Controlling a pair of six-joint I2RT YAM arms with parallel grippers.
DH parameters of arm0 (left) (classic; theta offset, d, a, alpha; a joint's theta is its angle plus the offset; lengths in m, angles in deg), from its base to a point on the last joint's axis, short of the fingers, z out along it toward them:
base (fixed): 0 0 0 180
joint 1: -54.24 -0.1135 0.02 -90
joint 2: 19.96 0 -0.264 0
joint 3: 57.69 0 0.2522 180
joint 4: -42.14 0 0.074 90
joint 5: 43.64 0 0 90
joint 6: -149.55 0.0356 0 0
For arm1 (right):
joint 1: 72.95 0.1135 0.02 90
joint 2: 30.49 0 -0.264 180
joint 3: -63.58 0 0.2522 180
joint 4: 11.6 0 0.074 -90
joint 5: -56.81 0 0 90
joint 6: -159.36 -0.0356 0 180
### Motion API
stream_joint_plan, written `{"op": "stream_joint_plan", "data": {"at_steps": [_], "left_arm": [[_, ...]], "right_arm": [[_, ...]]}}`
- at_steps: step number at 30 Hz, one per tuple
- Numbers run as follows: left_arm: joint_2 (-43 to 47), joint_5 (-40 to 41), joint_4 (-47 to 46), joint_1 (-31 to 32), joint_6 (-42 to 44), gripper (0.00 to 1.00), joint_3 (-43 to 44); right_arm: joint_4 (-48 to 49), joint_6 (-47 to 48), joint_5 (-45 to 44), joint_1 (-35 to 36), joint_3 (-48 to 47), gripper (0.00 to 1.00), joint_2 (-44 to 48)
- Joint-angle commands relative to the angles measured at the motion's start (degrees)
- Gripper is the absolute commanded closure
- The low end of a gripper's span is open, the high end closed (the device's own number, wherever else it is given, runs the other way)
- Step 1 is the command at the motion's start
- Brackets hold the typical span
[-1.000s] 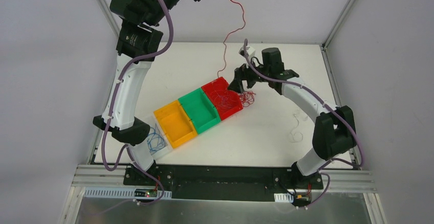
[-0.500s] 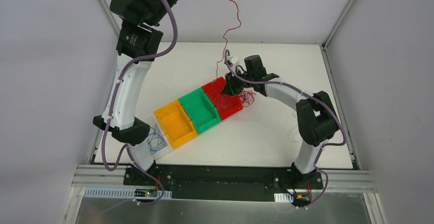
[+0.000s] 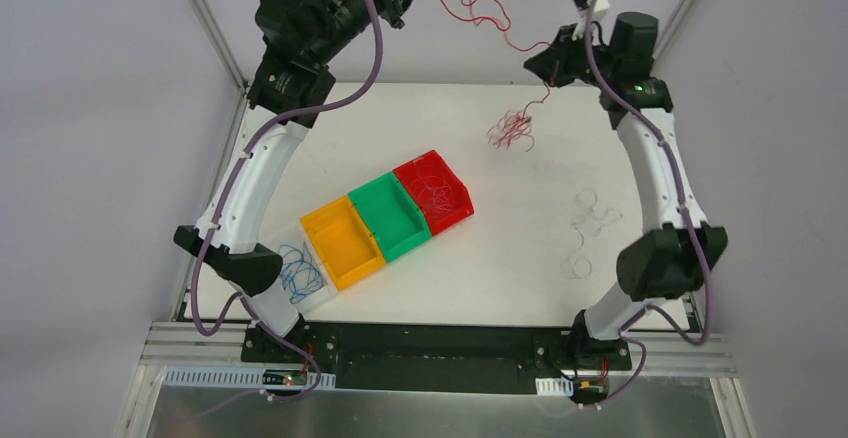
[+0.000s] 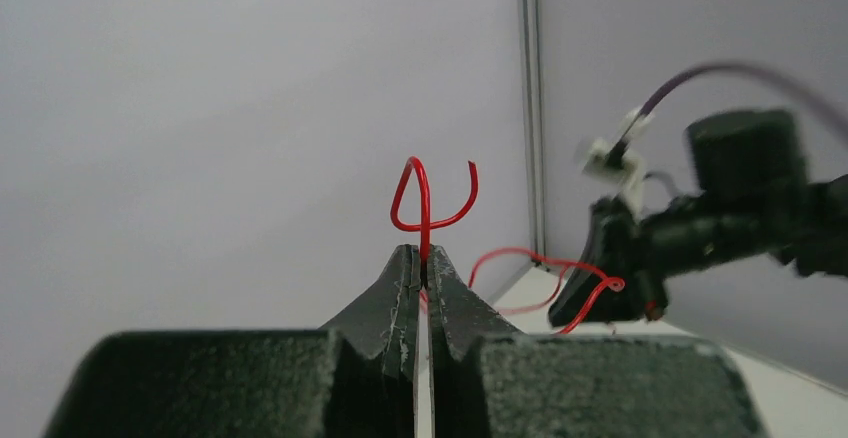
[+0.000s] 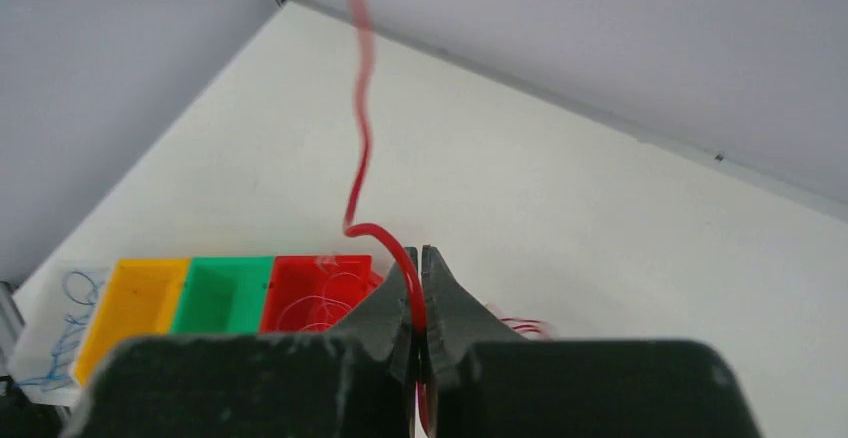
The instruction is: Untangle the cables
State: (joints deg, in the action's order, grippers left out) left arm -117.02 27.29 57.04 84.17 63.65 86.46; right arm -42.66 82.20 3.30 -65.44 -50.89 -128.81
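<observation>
Seen from above, both arms are raised beyond the red bin [image 3: 433, 190]. A bright red cable [image 3: 480, 3] sags in curls between the left jaws and the right jaws, each pinched shut on it. Under the right jaws a red tangle [image 3: 510, 130] dangles past the bin's far side; whether it touches the counter [image 3: 520, 258] I cannot tell.

At the left wrist, the cable [image 4: 425, 198] sits clamped at the jaw tips, with a loop poking out above them.

At the right wrist, the cable [image 5: 362, 158] runs between closed jaws and climbs away above the red bin [image 5: 320, 258].
</observation>
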Motion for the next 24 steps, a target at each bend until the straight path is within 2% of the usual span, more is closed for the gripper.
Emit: {"op": "stream_joint_plan", "data": {"at_steps": [1,2,4,6,7,9,11,12,14,15,16,18,20,21,22,24], "left_arm": [[3.02,1.64,-2.45,-0.05,-2.76,1.0,-5.67],[3.13,1.6,-2.51,-0.12,-3.18,1.0,-7.52],[3.28,1.12,-1.92,-0.31,-3.86,1.0,-11.2],[3.19,0.13,0.5,-0.78,-7.38,1.0,-13.64],[3.22,-0.19,1.98,-0.94,-8.63,1.0,-14.5],[3.93,-0.79,3.28,-1.16,-10.36,1.0,-16.81],[5.14,-1.68,3.47,-1.14,-11.18,1.0,-19.96],[5.61,-2.06,3.44,-1.11,-11.6,1.0,-21.39],[6.19,-3.49,3.42,-1.1,-11.67,1.0,-23.93],[6.38,-4.05,3.53,-1.1,-11.68,1.0,-25.19],[6.41,-4.39,4.1,-1.1,-11.71,1.0,-25.75],[6.53,-5.28,5.64,-1.1,-10.71,1.0,-25.28],[6.74,-6.15,6.07,-1.1,-9.0,1.0,-23.81],[6.7,-6.65,6.25,-1.1,-7.94,1.0,-22.85],[6.64,-6.83,6.39,-1.1,-7.25,1.0,-21.98],[6.4,-7.76,6.65,-1.08,-6.36,1.0,-21.33]], "right_arm": [[-3.7,-8.37,7.79,1.63,4.33,1.0,10.66],[-3.31,-8.48,7.35,1.91,9.06,1.0,10.37],[-10.22,-4.54,6.64,2.51,14.25,1.0,7.05],[-17.62,-2.25,9.35,2.77,11.94,1.0,4.43],[-18.09,-2.49,10.56,2.54,9.63,1.0,4.95],[-10.56,-5.53,10.62,1.07,7.27,1.0,8.99],[0.09,-10.83,8.67,-1.34,9.39,1.0,12.8],[0.92,-9.25,7.51,-1.89,12.08,1.0,13.21],[-6.38,0.17,3.75,-1.24,16.49,1.0,10.47],[-11.59,4.68,3.45,-1.47,16.72,1.0,8.02],[-17.53,6.97,4.11,-1.97,13.04,1.0,6.15],[-20.42,-1.12,10.01,-5.86,2.37,1.0,6.62],[-14.21,-10.75,14.47,-7.24,-5.99,1.0,10.63],[-11.85,-12.44,14.97,-7.27,-7.92,1.0,12.83],[-9.84,-14.91,15.41,-7.27,-7.23,1.0,15.01],[-8.3,-14.43,13.01,-5.35,3.24,1.0,19.01]]}}
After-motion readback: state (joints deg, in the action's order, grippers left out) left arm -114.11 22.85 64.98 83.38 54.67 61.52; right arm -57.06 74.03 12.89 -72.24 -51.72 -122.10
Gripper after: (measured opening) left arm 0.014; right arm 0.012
